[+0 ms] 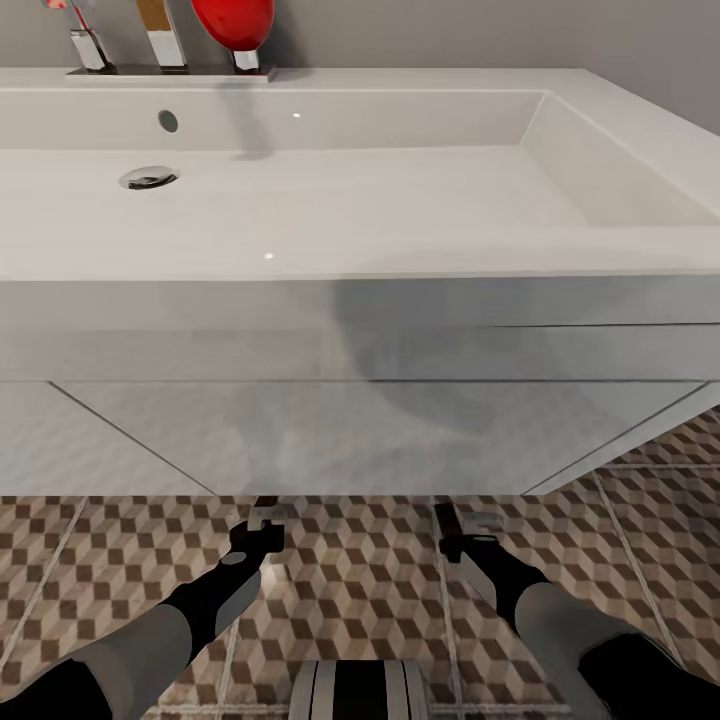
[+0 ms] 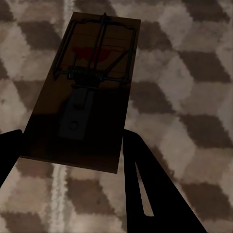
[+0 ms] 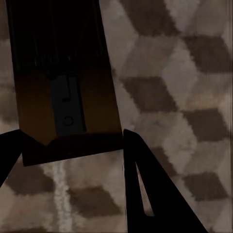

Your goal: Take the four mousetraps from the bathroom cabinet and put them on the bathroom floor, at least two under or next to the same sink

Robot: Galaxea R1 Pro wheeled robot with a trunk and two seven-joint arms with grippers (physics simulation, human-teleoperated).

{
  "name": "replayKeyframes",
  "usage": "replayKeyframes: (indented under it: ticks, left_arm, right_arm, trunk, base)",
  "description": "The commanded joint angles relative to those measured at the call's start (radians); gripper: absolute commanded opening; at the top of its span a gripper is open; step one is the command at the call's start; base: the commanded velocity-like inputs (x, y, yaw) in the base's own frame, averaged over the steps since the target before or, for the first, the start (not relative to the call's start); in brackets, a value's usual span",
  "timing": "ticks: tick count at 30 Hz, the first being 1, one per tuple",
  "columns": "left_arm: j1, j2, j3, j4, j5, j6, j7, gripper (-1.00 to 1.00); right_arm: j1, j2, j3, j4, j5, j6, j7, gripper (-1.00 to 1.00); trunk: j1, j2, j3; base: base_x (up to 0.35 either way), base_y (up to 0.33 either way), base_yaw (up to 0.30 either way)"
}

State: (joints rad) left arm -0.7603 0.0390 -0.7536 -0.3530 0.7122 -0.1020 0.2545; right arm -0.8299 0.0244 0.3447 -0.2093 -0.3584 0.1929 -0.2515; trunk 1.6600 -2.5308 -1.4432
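Both jaws clamped on mousetraps [image 2: 82, 92] (right one [image 3: 63, 82] dim, cropped), apparently above floor [image 1: 370, 580].

Off my left gripper [image 1: 262, 528] I see a mousetrap [image 2: 85, 92] with a dark brown base, grey metal wire and plate, and a red patch near its far end. My right gripper [image 1: 462, 530] has a second mousetrap [image 3: 63, 82], brown with a dark grey plate. Both grippers' fingers [image 2: 145, 194] are black. Beneath them the bathroom floor [image 1: 370, 580] carries brown and beige cubes with pale grout. Ahead, the sink [image 1: 400, 250] is white; above it sits something red [image 1: 232, 22].
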Motion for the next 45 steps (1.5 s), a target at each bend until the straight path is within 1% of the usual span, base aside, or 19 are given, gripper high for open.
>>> replayKeyframes:
  ticks: [1,5,15,27,35,45]
  left_arm:
    - [-0.001,0.001,-0.009,-0.001,0.006,-0.002,0.006,-1.0]
    - [-0.001,0.001,-0.008,-0.001,0.006,-0.001,0.005,-1.0]
    - [-0.001,0.0,-0.008,-0.002,0.004,-0.001,0.002,-1.0]
    - [-0.001,-0.006,-0.009,-0.003,0.001,-0.004,0.002,-1.0]
    - [-0.001,-0.007,-0.009,-0.003,0.0,-0.004,0.004,-1.0]
    - [-0.001,-0.006,-0.007,-0.003,0.0,-0.002,0.005,-1.0]
  right_arm:
    - [-0.001,-0.005,-0.002,-0.002,-0.012,0.003,-0.006,-1.0]
    - [-0.001,-0.014,-0.016,-0.001,-0.013,0.0,-0.006,-1.0]
    - [-0.002,-0.029,-0.021,-0.001,-0.013,-0.001,-0.006,-1.0]
    - [-0.002,-0.033,-0.023,-0.001,-0.014,-0.001,-0.006,-1.0]
    - [-0.002,-0.05,-0.05,-0.001,-0.013,-0.001,-0.006,-1.0]
    - [-0.002,-0.05,-0.056,-0.001,-0.013,-0.001,-0.005,-1.0]
  trunk:
    - [0.0,0.0,-0.001]
    - [0.0,0.0,-0.001]
    - [0.0,0.0,-0.001]
    - [0.0,0.0,-0.001]
    - [0.0,0.0,-0.001]
    - [0.0,0.0,-0.001]
  base:
    - [0.0,0.0,0.0]
    - [0.0,0.0,0.0]
    - [0.0,0.0,0.0]
    - [0.0,0.0,0.0]
    - [0.0,0.0,0.0]
    - [0.022,0.0,0.0]
